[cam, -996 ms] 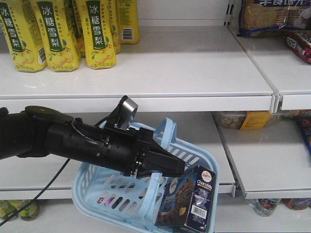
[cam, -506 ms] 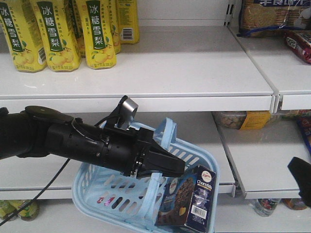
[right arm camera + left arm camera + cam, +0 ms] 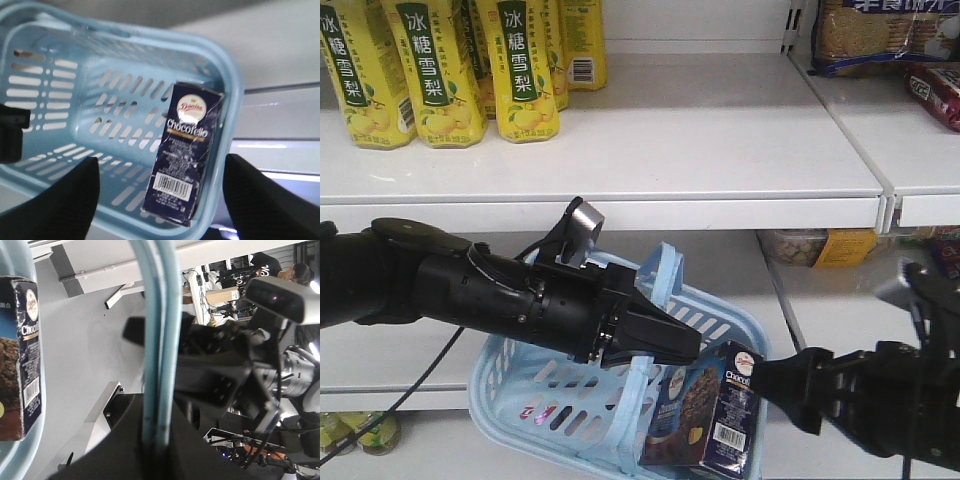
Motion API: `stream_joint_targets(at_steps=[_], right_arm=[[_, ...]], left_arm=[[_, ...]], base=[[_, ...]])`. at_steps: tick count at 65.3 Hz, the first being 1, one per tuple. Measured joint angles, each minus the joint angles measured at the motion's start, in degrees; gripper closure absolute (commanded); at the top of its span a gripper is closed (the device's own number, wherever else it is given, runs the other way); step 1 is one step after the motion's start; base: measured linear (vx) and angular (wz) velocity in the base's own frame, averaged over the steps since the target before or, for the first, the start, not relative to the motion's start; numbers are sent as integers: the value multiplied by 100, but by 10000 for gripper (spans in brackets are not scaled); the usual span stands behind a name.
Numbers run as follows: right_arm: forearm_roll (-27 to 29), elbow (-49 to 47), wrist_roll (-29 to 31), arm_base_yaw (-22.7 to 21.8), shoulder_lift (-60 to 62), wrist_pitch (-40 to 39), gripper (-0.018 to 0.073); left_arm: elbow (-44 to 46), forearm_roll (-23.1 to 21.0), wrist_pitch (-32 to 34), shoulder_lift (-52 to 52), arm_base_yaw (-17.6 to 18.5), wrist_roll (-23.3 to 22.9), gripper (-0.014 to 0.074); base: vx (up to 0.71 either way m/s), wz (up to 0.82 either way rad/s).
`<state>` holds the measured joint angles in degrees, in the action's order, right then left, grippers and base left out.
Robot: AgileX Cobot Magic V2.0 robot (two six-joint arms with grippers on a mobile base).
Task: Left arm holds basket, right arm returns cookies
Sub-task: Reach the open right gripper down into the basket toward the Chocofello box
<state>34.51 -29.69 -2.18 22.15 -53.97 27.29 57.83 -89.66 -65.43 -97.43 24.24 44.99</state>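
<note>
Left hand (image 3: 675, 345) clamps handles (image 3: 670, 262) of light blue plastic basket (image 3: 500, 392); right hand (image 3: 775, 382), spread wide, apparently just short of navy cookie box (image 3: 728, 412)

The black cylindrical right arm (image 3: 880, 405) has come into the front view from the right edge. A second ago it was nowhere in that view, and half a second ago only a dark corner showed low at the right border. Its black right gripper (image 3: 767, 385) now reaches just beside the upper right corner of the dark navy rectangular cookie box (image 3: 720, 425) in the light blue slotted plastic basket (image 3: 510, 390) — whether it touches cannot be told — and it covers the end of the box's white lettering. The arm also hides much of the white lower right shelf (image 3: 830, 310), which showed bare before.
</note>
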Motion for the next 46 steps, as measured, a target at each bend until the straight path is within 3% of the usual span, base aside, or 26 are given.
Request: stream_joint_targets(at_steps=[8,25,46], right_arm=[[633,0,470,224,-429,-5,74],[1760,-12,1515,267,-965,-93,74],[2018,-19,1982,267,-1470,-342,74]], left_arm=[[0,0,0,0,0,0,602],[0,0,0,0,0,0,602],[0,0,0,0,0,0,602]], base=[[0,0],[0,0],[0,0]])
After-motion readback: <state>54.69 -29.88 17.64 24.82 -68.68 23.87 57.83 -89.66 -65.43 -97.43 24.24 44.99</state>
